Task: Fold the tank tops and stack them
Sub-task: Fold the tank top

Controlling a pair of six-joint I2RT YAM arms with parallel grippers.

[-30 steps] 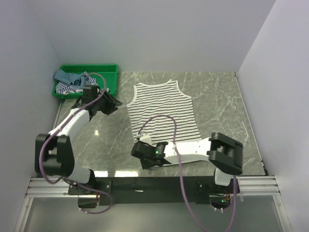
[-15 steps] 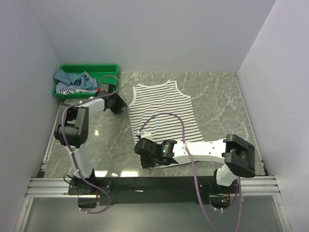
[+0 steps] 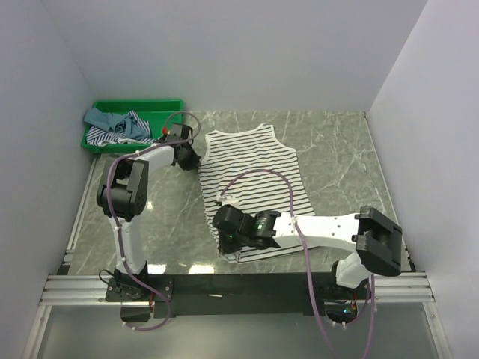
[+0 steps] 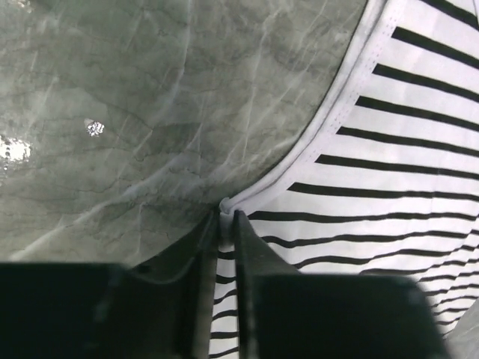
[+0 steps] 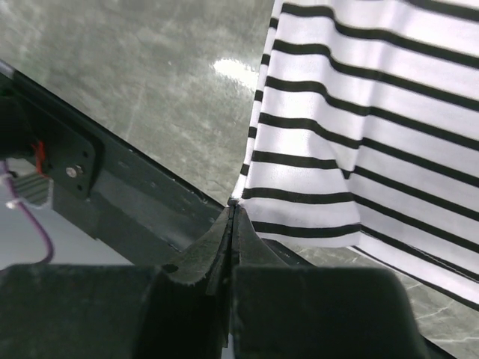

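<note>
On the desk (image 3: pixel 340 161) the striped top (image 3: pixel 254 176) lies flat, unfolded, left jaws clamped on its armhole edge, right jaws on its hem corner; two tops (image 3: pixel 112 127) sit in the tray (image 3: pixel 171 107), nothing stacked.

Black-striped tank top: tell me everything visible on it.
White tank top, thin black horizontal stripes, white stitched trim, soft knit-looking cloth. It lies spread flat on the marble table, neck at the far side, hem at the near edge. The left gripper has its jaws shut on the left armhole edge; the right gripper pinches the near-left hem corner, slightly wrinkling it.
</note>
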